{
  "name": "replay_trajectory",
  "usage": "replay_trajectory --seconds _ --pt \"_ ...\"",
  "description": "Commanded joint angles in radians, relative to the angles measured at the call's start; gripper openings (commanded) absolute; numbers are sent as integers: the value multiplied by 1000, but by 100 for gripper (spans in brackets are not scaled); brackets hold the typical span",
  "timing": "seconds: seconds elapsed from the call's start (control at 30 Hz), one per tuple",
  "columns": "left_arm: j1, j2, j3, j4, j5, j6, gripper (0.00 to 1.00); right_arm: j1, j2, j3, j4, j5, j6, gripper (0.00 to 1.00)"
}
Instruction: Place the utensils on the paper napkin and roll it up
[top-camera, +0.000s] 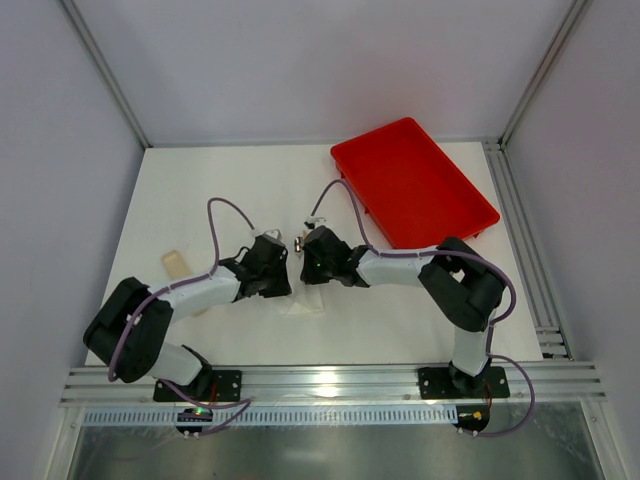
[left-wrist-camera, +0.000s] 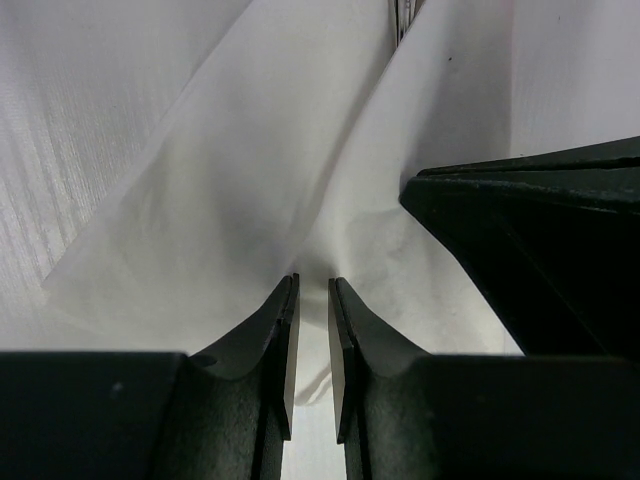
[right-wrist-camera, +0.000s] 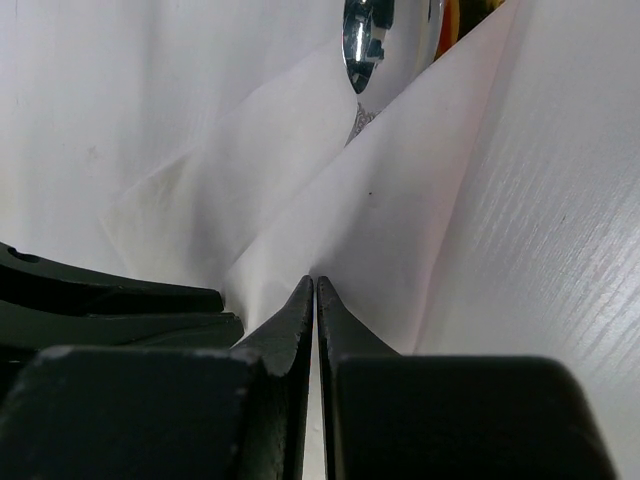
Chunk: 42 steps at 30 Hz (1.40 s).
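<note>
Nearest, my right gripper has its jaws together on a fold of the paper napkin mid-table; left gripper nearly closed, seemingly pinching another fold. Shiny utensils lie beyond, partly inside the folds.

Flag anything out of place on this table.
One tan piece lies beside the left arm, apart from the paper napkin, which is already folded over the utensils' lower part, the shiny end sticking out. Possibly a left-out utensil. The red tray sits askew.
</note>
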<state>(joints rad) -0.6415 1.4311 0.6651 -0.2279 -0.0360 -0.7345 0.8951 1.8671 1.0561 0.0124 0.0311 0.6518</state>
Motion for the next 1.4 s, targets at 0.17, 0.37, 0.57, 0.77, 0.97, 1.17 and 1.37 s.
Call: replay_trajectory --seconds 0.17,0.37,0.57,0.77,0.97,1.17,1.37 --pt "-1 -29 -12 -31 -44 -13 22 2 -71 1 37 35 -21 4" --pt "-1 -37 -10 -44 -51 -8 22 4 -89 -7 80 -12 -41 4" --pt "-1 -43 -7 -50 -54 -8 22 16 -39 -14 116 -17 -23 4" --pt "-1 -38 1 -60 -65 -8 22 30 -22 -33 69 23 -23 4" --pt "-1 -83 34 -117 -80 -11 22 39 -3 -36 34 55 -34 4" --pt "0 -199 93 -224 -169 -3 33 44 -5 -48 21 79 -40 4" --pt "35 -233 67 -266 -228 -2 43 51 -2 -48 17 96 -41 4"
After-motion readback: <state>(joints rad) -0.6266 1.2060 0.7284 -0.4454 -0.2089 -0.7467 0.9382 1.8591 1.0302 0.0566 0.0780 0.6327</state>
